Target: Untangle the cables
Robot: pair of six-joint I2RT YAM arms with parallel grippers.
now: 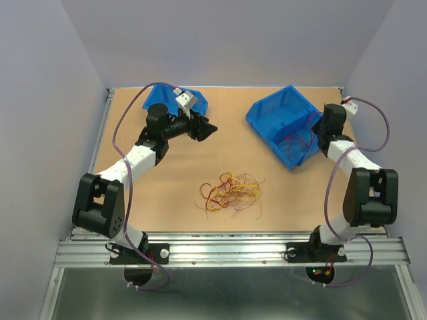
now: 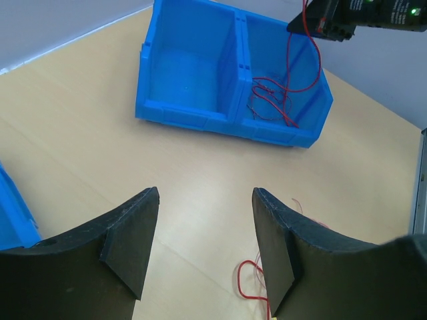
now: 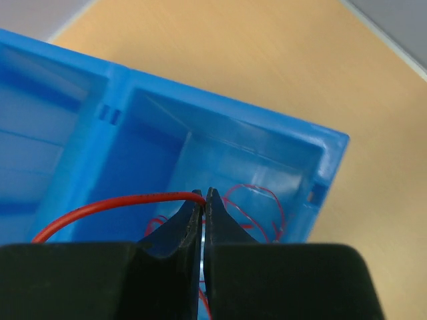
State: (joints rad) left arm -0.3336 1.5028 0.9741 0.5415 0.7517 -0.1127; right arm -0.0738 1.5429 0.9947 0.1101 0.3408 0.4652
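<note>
The cables (image 1: 230,192) lie as a loose tangle of yellow, orange and red wires on the table's middle front. My left gripper (image 1: 208,129) hovers open to the back left of the tangle, with nothing between its fingers (image 2: 207,193). One red loop (image 2: 250,280) lies on the table beside its right finger. My right gripper (image 1: 317,128) hangs over the right compartment of the blue two-part bin (image 1: 283,110). It is shut (image 3: 203,193) on a red cable (image 3: 113,203), which droops into the bin. More red cables (image 3: 257,193) lie on that compartment's floor.
A second blue bin (image 1: 175,100) stands at the back left, behind my left arm. The two-part bin's left compartment (image 2: 187,73) holds nothing. Grey walls enclose the table on three sides.
</note>
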